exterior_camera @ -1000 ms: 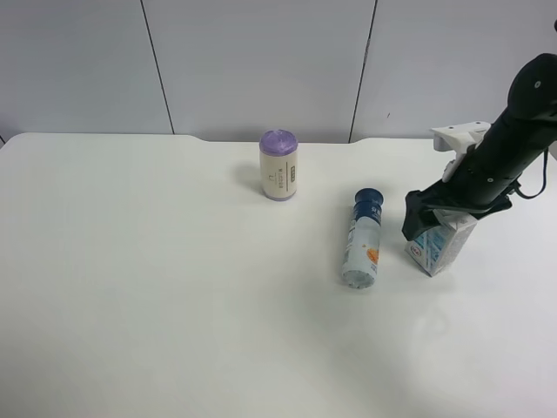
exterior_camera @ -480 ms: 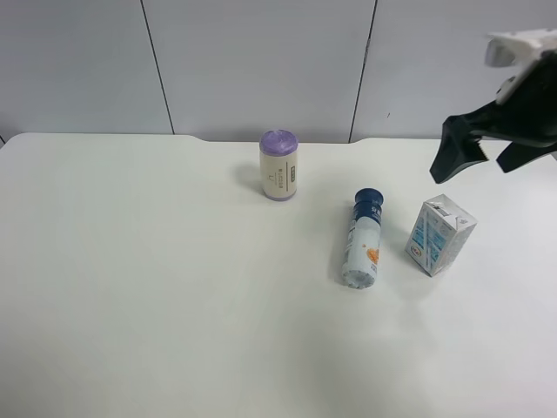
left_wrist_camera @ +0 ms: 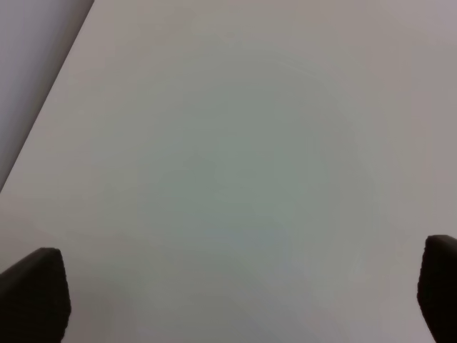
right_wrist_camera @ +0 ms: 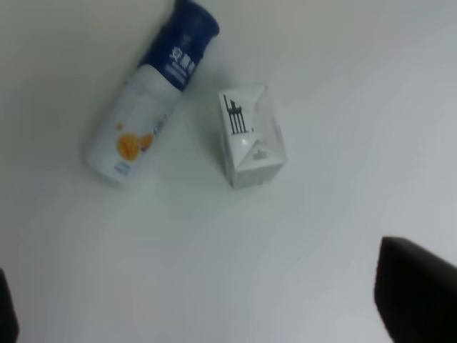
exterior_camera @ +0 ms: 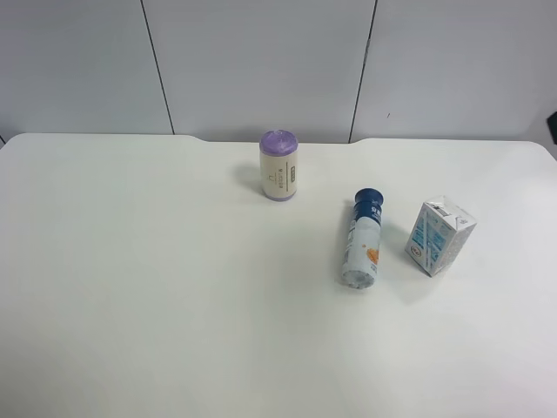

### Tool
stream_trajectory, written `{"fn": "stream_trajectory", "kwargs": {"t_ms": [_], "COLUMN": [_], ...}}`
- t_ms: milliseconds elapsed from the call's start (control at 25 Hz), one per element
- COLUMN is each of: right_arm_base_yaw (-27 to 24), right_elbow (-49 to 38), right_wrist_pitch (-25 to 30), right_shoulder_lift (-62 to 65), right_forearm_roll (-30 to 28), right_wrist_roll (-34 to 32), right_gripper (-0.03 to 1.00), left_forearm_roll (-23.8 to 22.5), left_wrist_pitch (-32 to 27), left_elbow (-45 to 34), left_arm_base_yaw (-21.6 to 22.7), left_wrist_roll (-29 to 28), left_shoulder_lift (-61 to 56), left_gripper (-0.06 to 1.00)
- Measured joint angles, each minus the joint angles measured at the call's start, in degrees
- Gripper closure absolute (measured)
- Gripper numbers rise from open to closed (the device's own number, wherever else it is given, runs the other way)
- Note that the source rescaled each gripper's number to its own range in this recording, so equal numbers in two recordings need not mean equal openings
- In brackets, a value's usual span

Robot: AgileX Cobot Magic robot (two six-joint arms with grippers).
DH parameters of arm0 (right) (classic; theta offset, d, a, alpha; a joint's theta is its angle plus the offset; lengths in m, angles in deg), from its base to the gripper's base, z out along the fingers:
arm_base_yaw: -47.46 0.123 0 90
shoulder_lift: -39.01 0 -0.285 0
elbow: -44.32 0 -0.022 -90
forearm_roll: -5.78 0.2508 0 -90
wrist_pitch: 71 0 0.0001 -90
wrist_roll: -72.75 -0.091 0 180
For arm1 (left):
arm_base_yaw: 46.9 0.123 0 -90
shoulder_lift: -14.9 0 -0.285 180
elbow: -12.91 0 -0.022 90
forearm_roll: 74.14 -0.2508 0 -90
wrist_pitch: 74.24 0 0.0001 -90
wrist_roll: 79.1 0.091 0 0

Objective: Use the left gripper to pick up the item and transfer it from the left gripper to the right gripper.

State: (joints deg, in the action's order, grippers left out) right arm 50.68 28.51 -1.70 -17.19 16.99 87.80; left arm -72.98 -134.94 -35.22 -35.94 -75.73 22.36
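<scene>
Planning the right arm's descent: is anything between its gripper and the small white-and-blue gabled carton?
Nothing visible does. In the right wrist view the gripper looks down across bare white table at the carton; the blue-capped white bottle lies beside it, apart.

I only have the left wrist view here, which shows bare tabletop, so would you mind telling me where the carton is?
Observer: The carton stands upright on the table, toward the exterior high view's right side, held by neither gripper.
Operator: Thank you. Is anything close beside it?
Observer: Yes, a blue-capped white bottle lies on its side next to it, with a gap between them.
Operator: Is the right gripper near the carton?
Observer: The right gripper looks down on both from above, its fingers spread wide at the frame edges and touching nothing.
Operator: Anything else on the table?
Observer: A purple-topped cylinder stands upright farther back, well apart from the other two.
</scene>
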Motion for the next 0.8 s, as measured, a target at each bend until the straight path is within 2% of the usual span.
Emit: {"fn": "stream_trajectory", "kwargs": {"t_ms": [360, 520, 800], "right_arm_base_yaw": [0.0, 0.0, 0.0], "right_elbow": [-17.14, -23.65, -28.18], "right_wrist_pitch": [0.5, -0.41, -3.56], "right_shoulder_lift": [25.11, 33.79, 44.88], "right_forearm_roll": [-0.11, -1.92, -5.62], "right_wrist_roll": [-2.36, -3.2, -5.89], "right_gripper": [-0.03, -0.03, -0.03], "left_forearm_roll": [0.0, 0.0, 0.0], "left_wrist_pitch": [0.0, 0.0, 0.0], "left_elbow": [0.0, 0.0, 0.0], "left_arm_base_yaw": [0.0, 0.0, 0.0], "left_wrist_roll": [0.0, 0.0, 0.0], "left_shoulder_lift": [0.0, 0.0, 0.0], "left_gripper": [-0.05, -0.05, -0.05]}}
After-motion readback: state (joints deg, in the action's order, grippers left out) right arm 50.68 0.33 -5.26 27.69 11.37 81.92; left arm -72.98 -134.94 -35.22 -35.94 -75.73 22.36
